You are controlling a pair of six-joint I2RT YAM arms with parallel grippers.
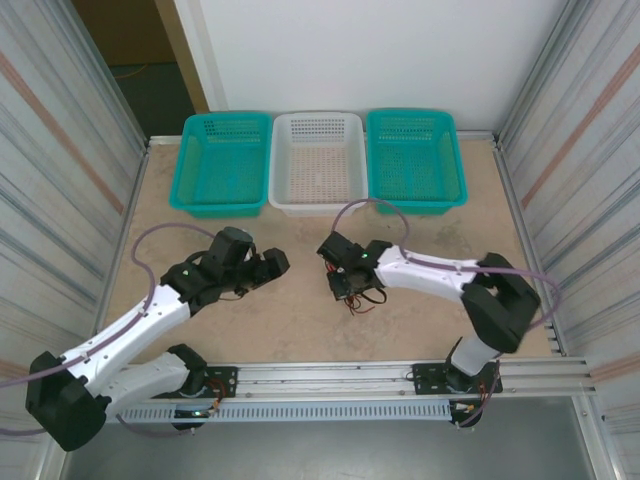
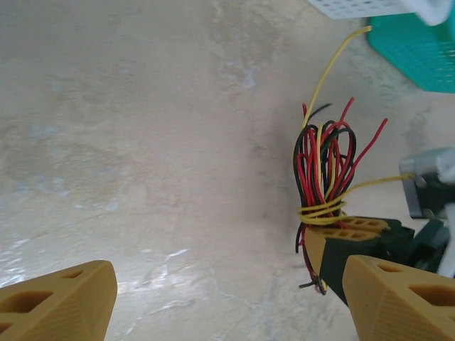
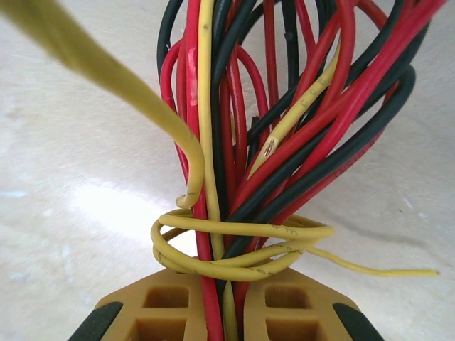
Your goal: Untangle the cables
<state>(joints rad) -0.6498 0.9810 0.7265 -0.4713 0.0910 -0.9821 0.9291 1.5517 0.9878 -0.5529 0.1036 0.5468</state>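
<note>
By my reading the untangling has barely begun. The bundle of thin red, black and yellow wires [image 2: 323, 177] is one clump, with a yellow strand [image 3: 234, 249] wound several turns around its base and no wire drawn free. On the left, the left jaws stand wide apart, grasping nothing, their tan plastic fingertips [image 2: 60, 302] framing the bare beige stone-patterned worktop [image 2: 142, 142]. The bundle sits ahead of them, off toward their right fingertip and apart from both. On the right, the right jaws are clenched on the bundle's base just below the yellow winding, with red and yellow strands pinched between the tan pads [image 3: 167, 305] and the loops fanning away. Left to do: unwind the yellow turns and separate each colour
</note>
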